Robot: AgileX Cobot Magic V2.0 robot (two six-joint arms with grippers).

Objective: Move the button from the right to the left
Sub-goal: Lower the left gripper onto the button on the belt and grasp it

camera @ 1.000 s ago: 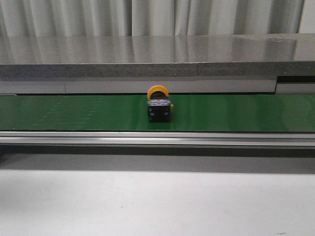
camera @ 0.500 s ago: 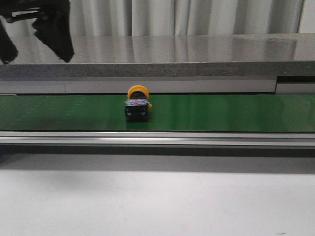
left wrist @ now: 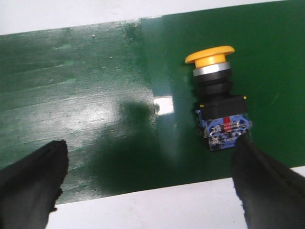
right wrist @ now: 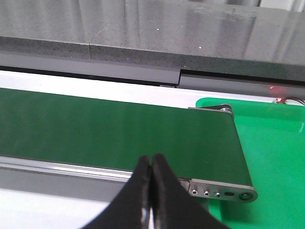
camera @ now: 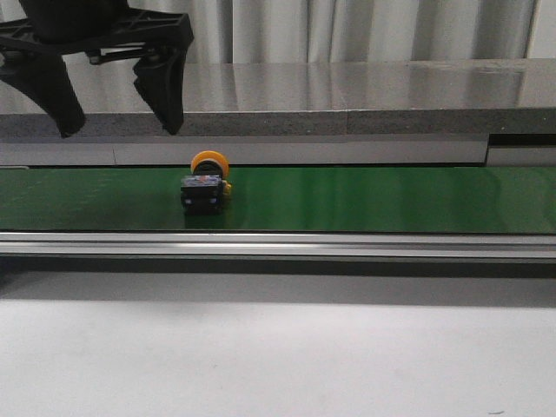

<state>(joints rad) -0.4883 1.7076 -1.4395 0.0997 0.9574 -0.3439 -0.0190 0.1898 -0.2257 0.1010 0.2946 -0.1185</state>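
The button (camera: 206,182) has a round yellow-orange cap on a dark blocky body and lies on its side on the green belt (camera: 391,198), left of the middle. In the left wrist view the button (left wrist: 218,107) lies close to one finger. My left gripper (camera: 115,130) (left wrist: 147,186) is open and empty, hanging above the belt, up and to the left of the button. My right gripper (right wrist: 151,164) is shut and empty over the belt's near edge at its right end, and is out of the front view.
A grey steel rail (camera: 278,244) runs along the belt's near side. A grey ledge (camera: 278,122) runs behind the belt. A bright green bin (right wrist: 271,143) sits past the belt's right end roller. The white table (camera: 278,356) lies in front.
The button has ridden the belt leftward from the middle. My left gripper has come down into the front view from the upper left, open.
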